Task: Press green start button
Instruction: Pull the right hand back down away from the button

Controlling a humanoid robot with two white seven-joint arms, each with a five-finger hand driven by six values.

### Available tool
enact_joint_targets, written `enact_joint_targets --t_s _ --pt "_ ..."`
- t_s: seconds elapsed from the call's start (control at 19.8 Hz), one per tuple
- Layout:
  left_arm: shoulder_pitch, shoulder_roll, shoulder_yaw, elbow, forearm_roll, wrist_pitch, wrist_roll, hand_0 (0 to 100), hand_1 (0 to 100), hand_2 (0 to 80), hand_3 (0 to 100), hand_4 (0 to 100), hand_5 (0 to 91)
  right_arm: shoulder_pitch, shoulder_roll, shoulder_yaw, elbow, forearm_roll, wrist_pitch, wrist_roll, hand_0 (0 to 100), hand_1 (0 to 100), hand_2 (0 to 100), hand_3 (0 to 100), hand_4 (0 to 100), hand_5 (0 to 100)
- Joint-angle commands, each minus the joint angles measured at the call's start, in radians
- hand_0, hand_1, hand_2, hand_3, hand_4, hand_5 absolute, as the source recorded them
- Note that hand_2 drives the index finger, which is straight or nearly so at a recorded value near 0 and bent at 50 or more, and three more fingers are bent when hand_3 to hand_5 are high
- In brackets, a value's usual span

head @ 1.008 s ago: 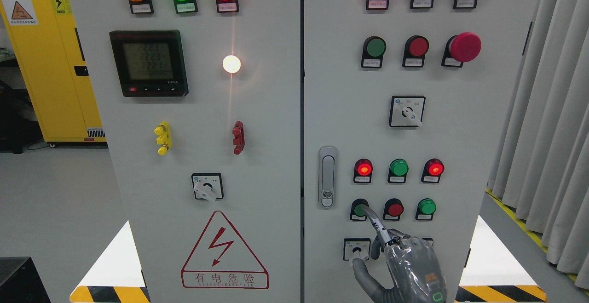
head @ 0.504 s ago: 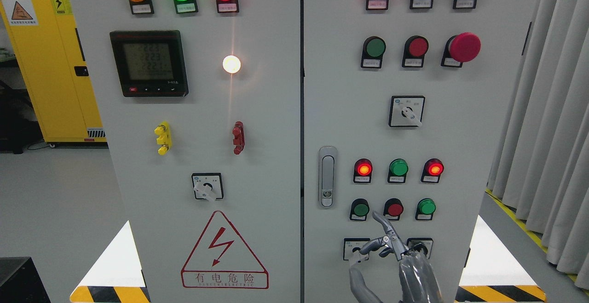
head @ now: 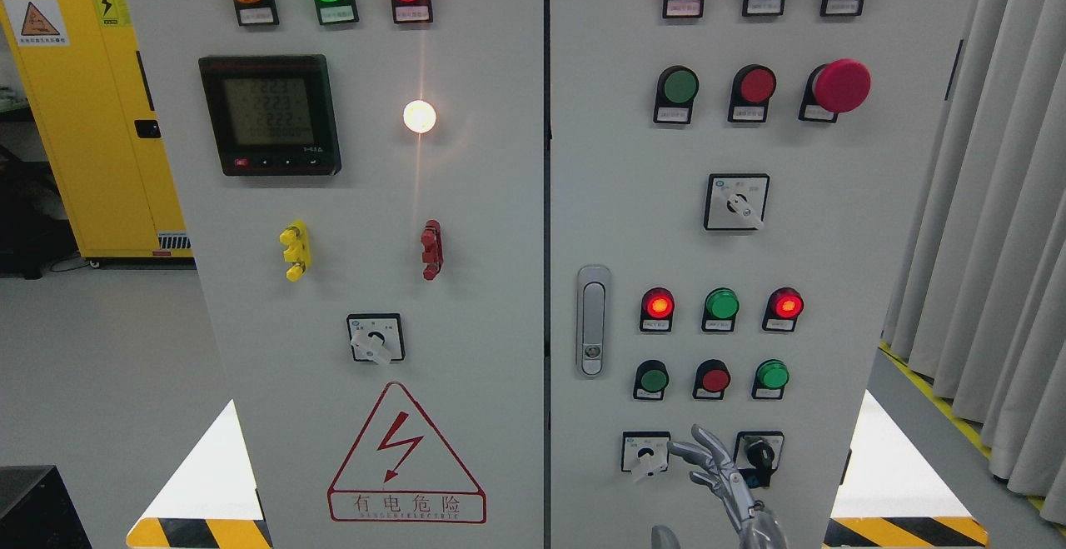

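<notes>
Grey two-door control cabinet (head: 500,199) fills the view, its doors meeting at a dark vertical seam at centre.

Right door: the green start button (head: 652,380) sits at the left end of the lower row of three push-buttons, beside a red button (head: 714,380) and a brighter green button (head: 773,375). Nothing touches it. Directly above stands a row of indicator lamps, red (head: 658,305), green (head: 721,304) and red (head: 787,305). A door latch (head: 592,320) is mounted near the seam, left of these rows. Below the buttons are a white-handled selector switch (head: 645,455) and a black-knobbed one (head: 759,453).

The right hand (head: 716,470) rises from the bottom edge between the two switches, below the button rows and clear of them. Its fingers (head: 708,442) are loosely extended and grasp nothing. Whether they rest on the panel cannot be told.

Upper right door: lamps, two more buttons, a red mushroom emergency stop (head: 841,85) and a third selector switch (head: 737,202).

Left door: amber, green and red lamps at top, a digital meter (head: 269,114), a lit white lamp (head: 419,116), yellow and red fittings, a selector switch, and a red electrical hazard triangle (head: 405,456).

Room: yellow safety cabinet (head: 92,107) at left, grey curtain (head: 991,199) at right, grey floor with yellow-black hazard striping (head: 196,532).
</notes>
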Motion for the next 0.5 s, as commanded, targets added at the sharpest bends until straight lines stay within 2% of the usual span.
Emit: enact_joint_targets --t_s 0.0,0.45 --pt "0.0 0.0 0.0 0.0 0.0 -0.001 0.0 12 56 0.0 0 0 0.0 0.04 0.022 0.035 -0.035 -0.049 -0.004 0.002 51 58 0 7 11 10" --pt "0.0 0.0 0.0 0.0 0.0 -0.001 0.0 12 56 0.0 0 0 0.0 0.043 0.02 0.041 -0.03 -0.053 -0.001 0.002 47 58 0 8 14 11"
